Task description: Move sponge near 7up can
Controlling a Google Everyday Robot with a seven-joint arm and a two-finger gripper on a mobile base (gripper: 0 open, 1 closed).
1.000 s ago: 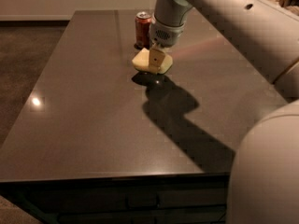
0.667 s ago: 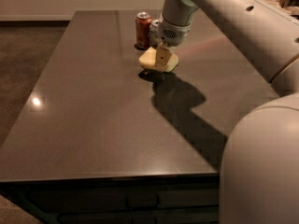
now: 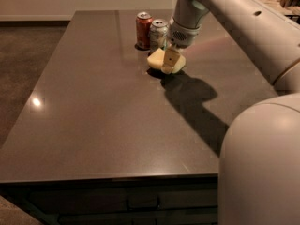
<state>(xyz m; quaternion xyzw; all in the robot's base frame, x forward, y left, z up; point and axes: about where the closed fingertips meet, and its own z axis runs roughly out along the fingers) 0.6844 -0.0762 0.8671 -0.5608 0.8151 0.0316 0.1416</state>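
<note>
The pale yellow sponge (image 3: 159,60) is being let go by my gripper (image 3: 169,62), just above the dark table, at the far middle. The fingers are opening, one finger (image 3: 170,58) showing across its front. The 7up can (image 3: 158,33), silver-topped with a green and silvery label, stands upright just behind the sponge, a short gap away. My arm comes in from the upper right and hides part of the sponge.
An orange-red can (image 3: 144,30) stands upright right beside the 7up can, on its left. The dark table (image 3: 93,116) stretches toward me; its front edge is near the bottom. My arm's bulk fills the right side.
My gripper has carried the sponge farther right on the table. The 7up can, hidden behind the arm before, now shows.
</note>
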